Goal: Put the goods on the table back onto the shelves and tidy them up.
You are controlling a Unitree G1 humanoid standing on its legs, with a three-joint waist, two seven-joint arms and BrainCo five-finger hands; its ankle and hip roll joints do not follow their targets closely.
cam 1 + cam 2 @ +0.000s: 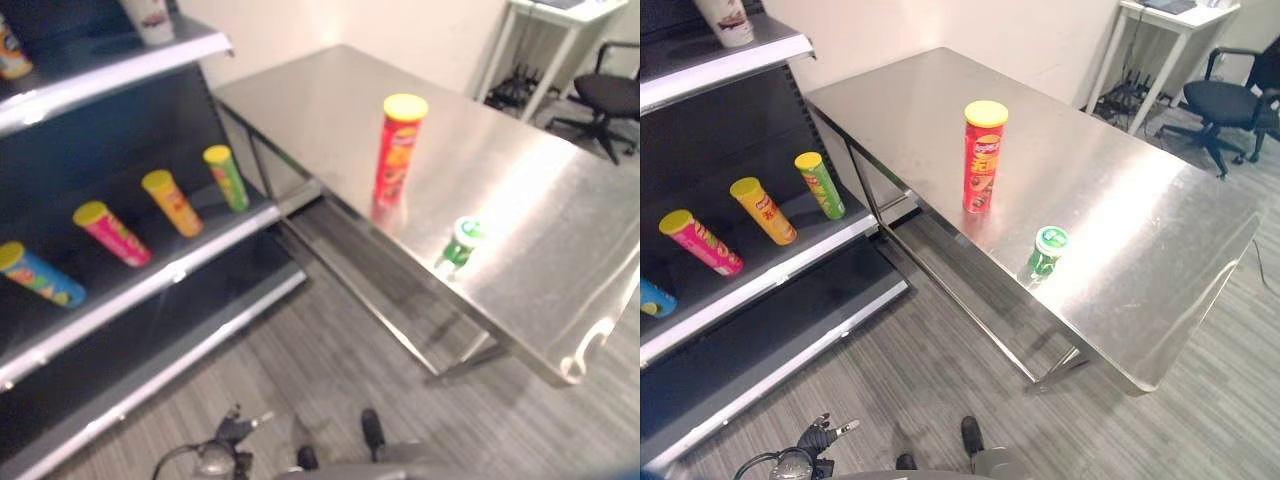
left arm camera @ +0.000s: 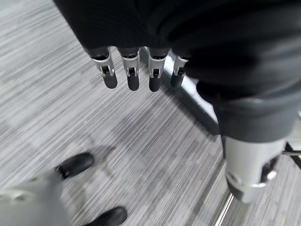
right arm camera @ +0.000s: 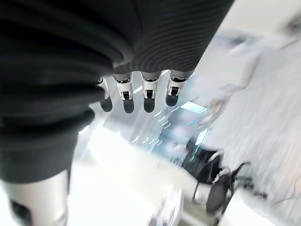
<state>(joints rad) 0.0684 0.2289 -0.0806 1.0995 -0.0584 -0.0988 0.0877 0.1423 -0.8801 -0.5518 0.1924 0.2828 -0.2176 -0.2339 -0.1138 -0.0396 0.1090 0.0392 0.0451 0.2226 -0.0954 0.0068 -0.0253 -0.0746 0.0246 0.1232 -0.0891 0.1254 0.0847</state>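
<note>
A tall red can with a yellow lid point(image 1: 400, 150) stands upright on the steel table point(image 1: 550, 200), close to its edge on the shelf side. A small green can with a white lid point(image 1: 462, 243) stands nearer to me along the same edge. On the middle board of the dark shelf unit point(image 1: 185, 268) stand a green can point(image 1: 226, 178), an orange can point(image 1: 172, 203), a pink can point(image 1: 110, 234) and a blue can point(image 1: 40, 275). My left hand point(image 2: 133, 77) hangs over the striped floor, fingers straight, holding nothing. My right hand point(image 3: 126, 96) is also open and holds nothing.
A white cup point(image 1: 148, 18) stands on the top shelf board. A white desk point(image 1: 560, 20) and a black office chair point(image 1: 610, 95) stand beyond the table's far end. Grey striped floor runs between the shelf unit and the table.
</note>
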